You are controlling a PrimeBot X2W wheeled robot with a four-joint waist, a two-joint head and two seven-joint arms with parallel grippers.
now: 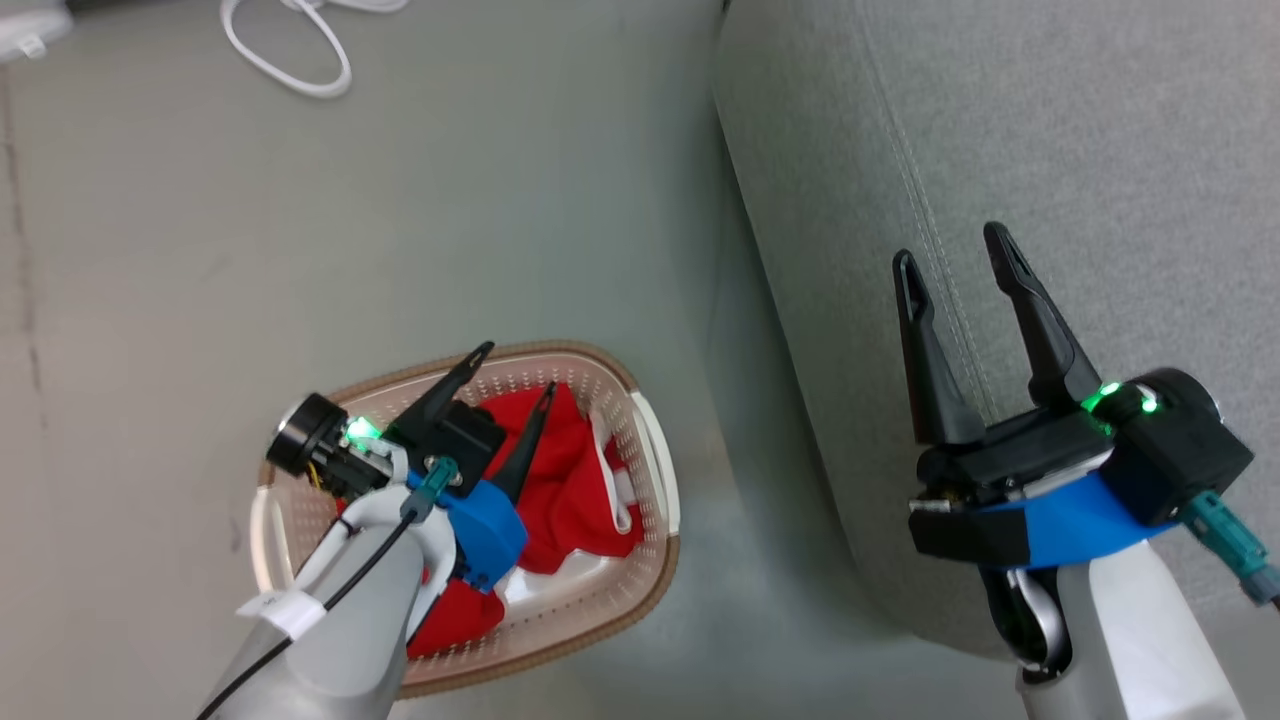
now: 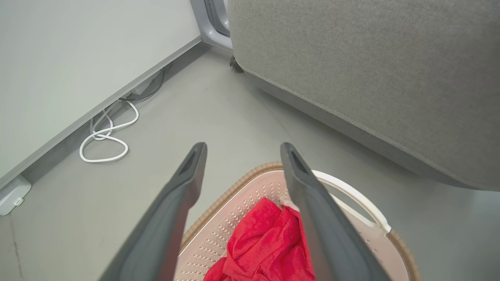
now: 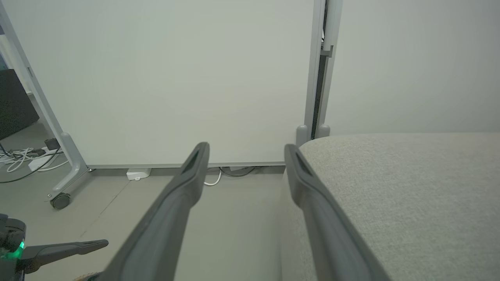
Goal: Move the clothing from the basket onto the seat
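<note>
Clothing (image 1: 560, 480) (soft red fabric) in cream perforated basket (image 1: 655, 470); left gripper (image 1: 519, 365) poised above, right gripper (image 1: 948, 244) over grey woven seat (image 1: 1100, 150), both spread; next, descend and pinch

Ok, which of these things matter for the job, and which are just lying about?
For the job: clothing, basket, seat, left gripper open over the basket, right gripper open by the seat.

Lying about: white cable on the floor, white box, caster.
</note>
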